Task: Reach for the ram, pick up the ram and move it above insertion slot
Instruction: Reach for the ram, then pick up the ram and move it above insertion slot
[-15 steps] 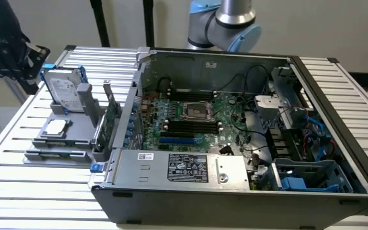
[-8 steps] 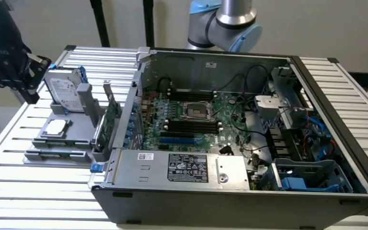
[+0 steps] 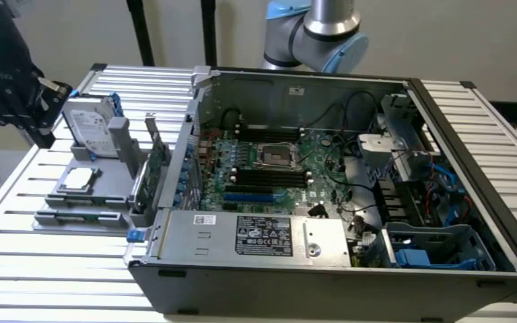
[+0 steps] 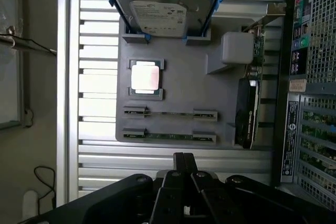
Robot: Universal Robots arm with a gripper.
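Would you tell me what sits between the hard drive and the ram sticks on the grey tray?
A square silver processor chip lies between the hard drive and the nearer ram stick, as the wrist view shows.

An open computer case [image 3: 330, 259] sits on the counter [image 3: 52, 269]. Inside, black insertion slots [image 3: 268, 178] lie beside the silver processor socket [image 3: 273, 156]. At the exterior view's left, a gray tray [image 3: 110, 178] holds a hard drive [image 3: 88, 124].
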